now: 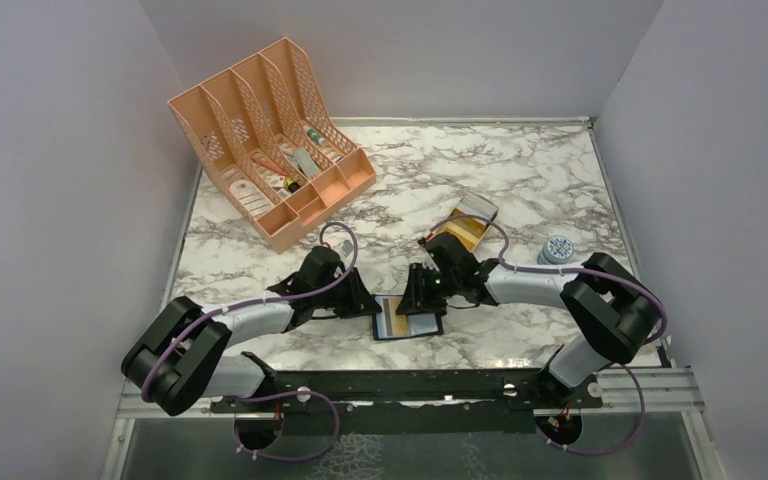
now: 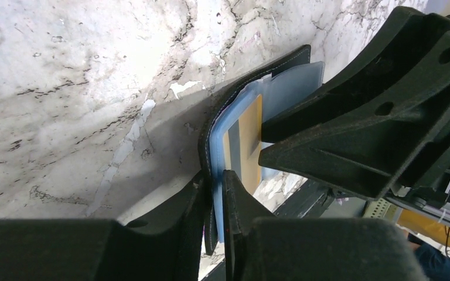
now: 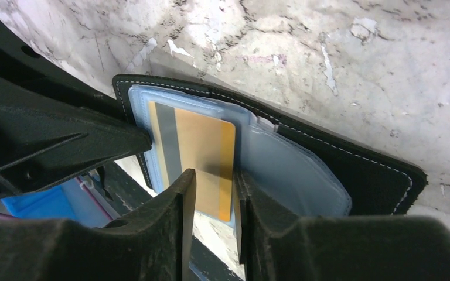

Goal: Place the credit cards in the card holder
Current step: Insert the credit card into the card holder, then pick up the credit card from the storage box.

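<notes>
Holder [image 3: 357, 170]: black folding case with white stitching, lying open near the front middle of the table [image 1: 520, 180], between the two grippers. Clear plastic sleeves fan out from its inside.

Card [image 3: 202, 152]: tan-orange with a grey stripe along one long side, sitting in the clear sleeve at one end of the holder. One long side shows past the sleeve's edge.

Left gripper [image 2: 214, 181]: fingers drawn close together, clamped on the holder's edge. Black cover and clear sleeve fill the narrow gap between them.

Right gripper [image 3: 214, 178]: comes in from the opposite side. Fingers stand a little apart on either side of the card's exposed edge. They do not pinch the card.

Open box [image 1: 468, 225]: small, yellow and whitish, lying on the table behind the right gripper, well apart from the holder.

Round grey item [image 1: 557, 250]: small, on the table to the right of the open box.

Organiser [image 1: 270, 140]: peach plastic, several lattice-sided bays, at the far left corner of the table, with small items in its long bays.
</notes>
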